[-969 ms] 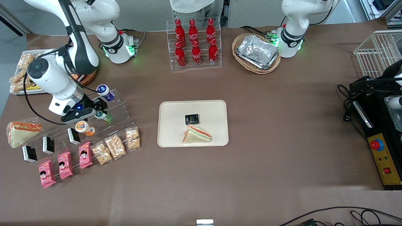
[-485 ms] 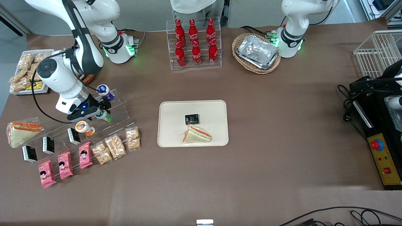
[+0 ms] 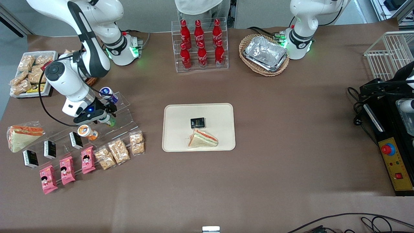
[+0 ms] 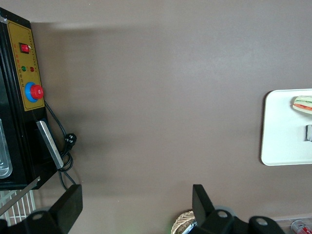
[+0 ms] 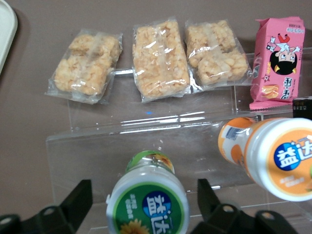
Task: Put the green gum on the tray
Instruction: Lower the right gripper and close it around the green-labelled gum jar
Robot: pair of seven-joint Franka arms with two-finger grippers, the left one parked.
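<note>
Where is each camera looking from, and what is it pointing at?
Front view: high above the table, facing both arm bases; the gripper hangs at the green gum on the clear rack.
Right wrist view: rides the working arm, looking past open black fingers at the green gum between them.
Left wrist view: rides the parked arm, looking down at bare table and the control box.
Shared: the tray shows in the front view and both wrist views.
</note>
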